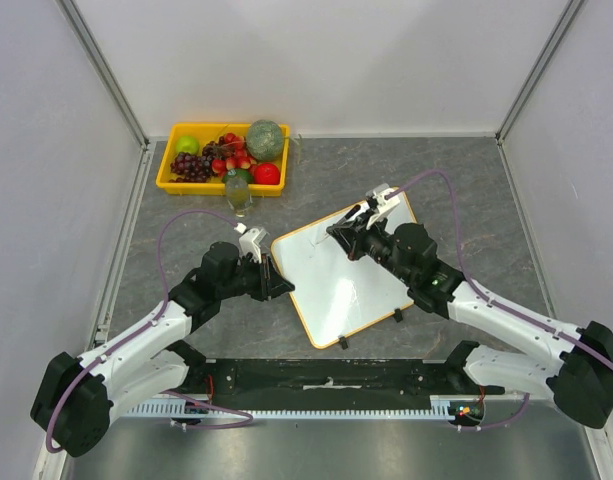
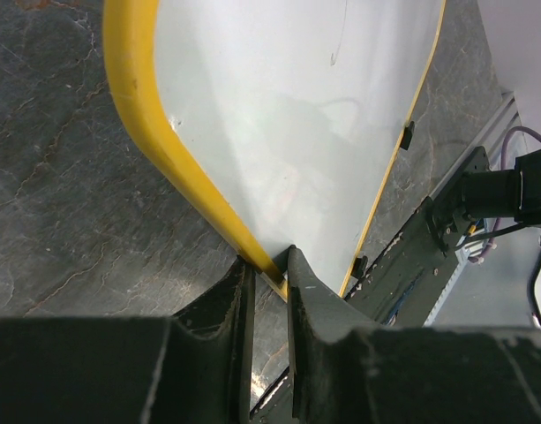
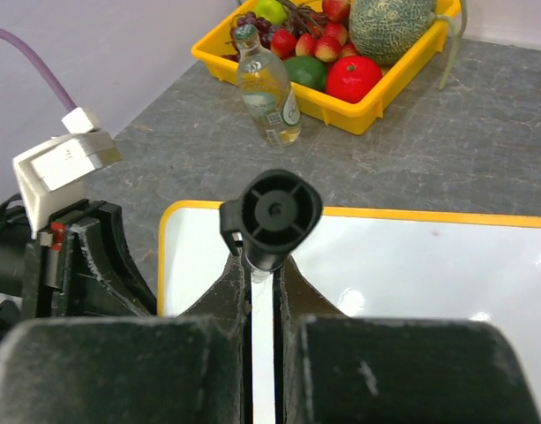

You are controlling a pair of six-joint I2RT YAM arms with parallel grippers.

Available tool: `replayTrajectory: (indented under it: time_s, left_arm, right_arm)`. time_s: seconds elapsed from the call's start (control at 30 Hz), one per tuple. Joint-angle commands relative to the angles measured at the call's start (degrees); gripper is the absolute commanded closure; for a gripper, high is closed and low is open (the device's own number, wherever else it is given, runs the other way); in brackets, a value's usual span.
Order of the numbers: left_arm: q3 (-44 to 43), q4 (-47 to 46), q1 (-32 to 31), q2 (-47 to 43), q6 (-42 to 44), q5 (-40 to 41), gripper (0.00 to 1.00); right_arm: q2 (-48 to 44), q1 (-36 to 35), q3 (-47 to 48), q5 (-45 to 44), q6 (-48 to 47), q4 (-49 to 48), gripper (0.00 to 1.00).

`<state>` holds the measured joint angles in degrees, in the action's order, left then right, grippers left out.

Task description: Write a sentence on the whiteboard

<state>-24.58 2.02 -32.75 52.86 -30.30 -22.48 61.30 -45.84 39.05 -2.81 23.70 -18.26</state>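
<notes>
1. The whiteboard [image 1: 351, 275] was tilted and skewed on the grey tabletop [image 1: 466, 200], in the middle of the overhead view.
2. The left pincer [image 2: 270, 265] was clenched on the board's yellow frame at its left edge, apparently steadying it.
3. The right pincer [image 3: 263, 276] gripped a black marker [image 3: 270, 212] above the board's upper left part; the tip was hidden.
4. Only one faint thin stroke [image 2: 334, 55] showed on the white surface, and no readable words.
5. By that, the writing was barely begun and nearly all of it remained.
</notes>
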Motion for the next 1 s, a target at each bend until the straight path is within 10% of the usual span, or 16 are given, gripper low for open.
replayTrajectory:
  time_s: [0.0, 0.97]
  left_arm:
    - [0.85, 3.08, 0.41, 0.23, 5.17, 4.29, 0.98]
    - [0.94, 3.16, 0.41, 0.23, 5.08, 4.55, 0.98]
  right_arm:
    - [1.8, 0.41, 2.87, -3.43, -1.9, 0.07, 1.0]
    - [6.73, 0.41, -0.46, -2.12, -4.98, 3.93, 1.0]
